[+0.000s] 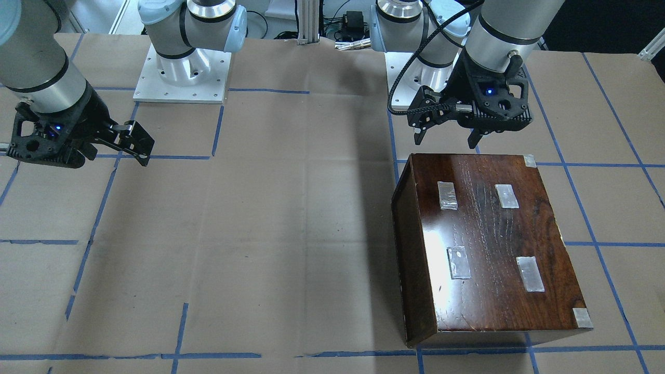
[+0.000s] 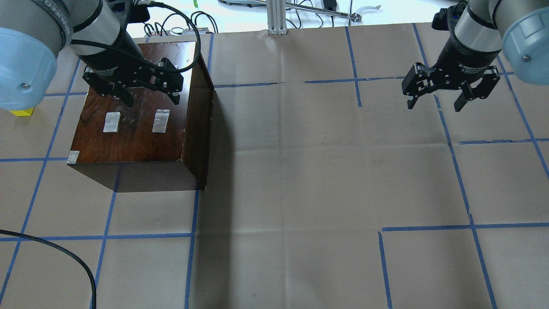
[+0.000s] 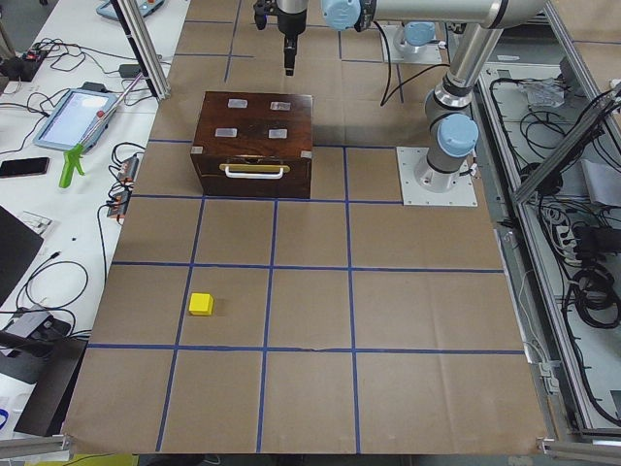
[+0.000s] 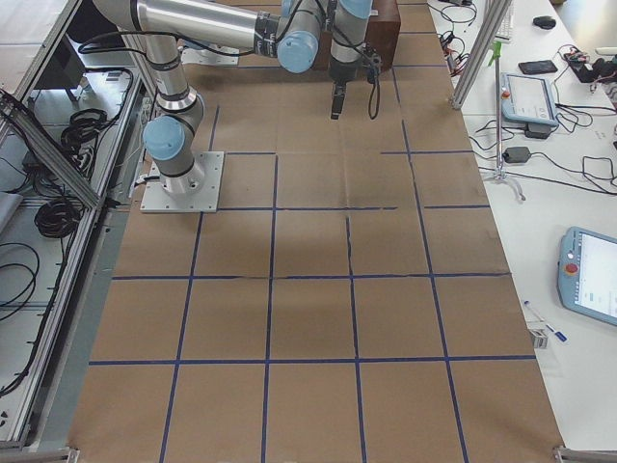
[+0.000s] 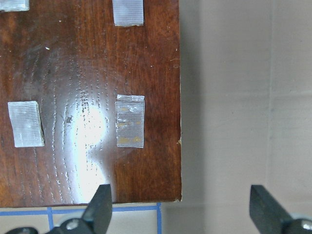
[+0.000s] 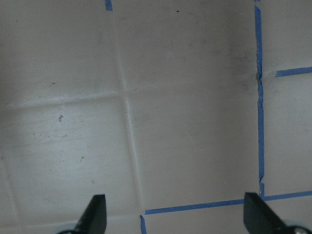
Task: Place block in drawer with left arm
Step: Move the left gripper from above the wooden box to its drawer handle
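Note:
The yellow block (image 3: 201, 304) lies on the paper-covered table, well away from the dark-brown wooden box (image 2: 133, 128). In the overhead view only a sliver of the block (image 2: 21, 112) shows behind my left arm. The drawer (image 3: 254, 172) is shut in the box's front, with its pull showing and its tray hidden. My left gripper (image 2: 133, 92) hangs open and empty above the box's top near its robot-side edge. It also shows in the front view (image 1: 448, 136) and the left wrist view (image 5: 180, 207). My right gripper (image 2: 435, 101) hangs open and empty over bare table far from the box.
Tape patches (image 1: 448, 196) sit on the box (image 1: 488, 249) lid. Blue tape lines (image 2: 283, 82) grid the table. A black braided cable (image 2: 64, 257) hangs looped from my left arm. Arm bases (image 1: 182, 72) stand at the robot side.

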### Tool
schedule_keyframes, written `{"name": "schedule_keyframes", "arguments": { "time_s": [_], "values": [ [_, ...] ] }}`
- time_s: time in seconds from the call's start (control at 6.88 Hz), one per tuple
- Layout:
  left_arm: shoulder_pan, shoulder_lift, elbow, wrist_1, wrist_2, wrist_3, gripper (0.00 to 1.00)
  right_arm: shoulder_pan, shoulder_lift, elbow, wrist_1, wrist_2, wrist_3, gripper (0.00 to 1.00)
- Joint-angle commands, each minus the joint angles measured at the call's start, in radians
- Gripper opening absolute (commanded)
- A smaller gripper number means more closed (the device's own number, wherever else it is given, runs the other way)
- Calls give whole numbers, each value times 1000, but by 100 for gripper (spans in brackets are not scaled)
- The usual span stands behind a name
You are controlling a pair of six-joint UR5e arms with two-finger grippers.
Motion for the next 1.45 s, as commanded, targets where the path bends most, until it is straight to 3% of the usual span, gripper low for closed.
{"name": "schedule_keyframes", "arguments": {
  "time_s": [0.0,0.87,1.31],
  "values": [
    [0,-2,0,0,0,0,98,0,0,0,0,0,-1,100],
    [14,-8,-2,3,44,2,98,0,0,0,0,0,-1,100],
    [150,-44,24,14,41,15,98,0,2,0,0,0,-1,100]
  ]
}}
